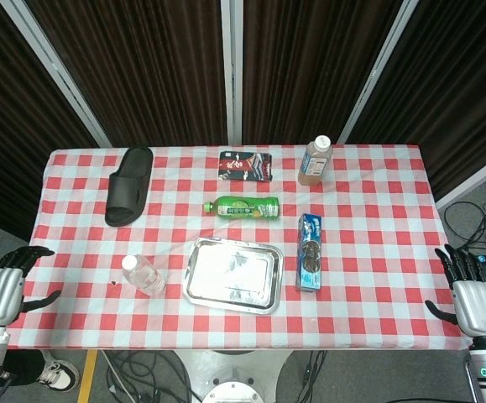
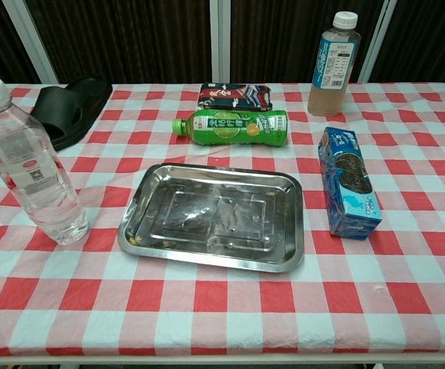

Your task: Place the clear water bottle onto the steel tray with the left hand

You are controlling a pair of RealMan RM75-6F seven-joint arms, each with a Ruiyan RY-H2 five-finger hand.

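Observation:
The clear water bottle (image 1: 143,274) (image 2: 28,163) stands upright with a white cap on the checkered cloth, just left of the steel tray (image 1: 269,289) (image 2: 211,259). Nothing lies in the tray. My left hand (image 1: 3,287) hangs off the table's left edge, fingers spread, holding nothing, well left of the bottle. My right hand (image 1: 471,295) hovers off the right edge, fingers apart and empty. Neither hand shows in the chest view.
A black slipper (image 1: 130,185) lies at the back left. A green bottle (image 1: 243,206) lies on its side behind the tray. A dark snack pack (image 1: 246,164), a tea bottle (image 1: 314,160) and a blue cookie box (image 1: 309,251) occupy the back and right.

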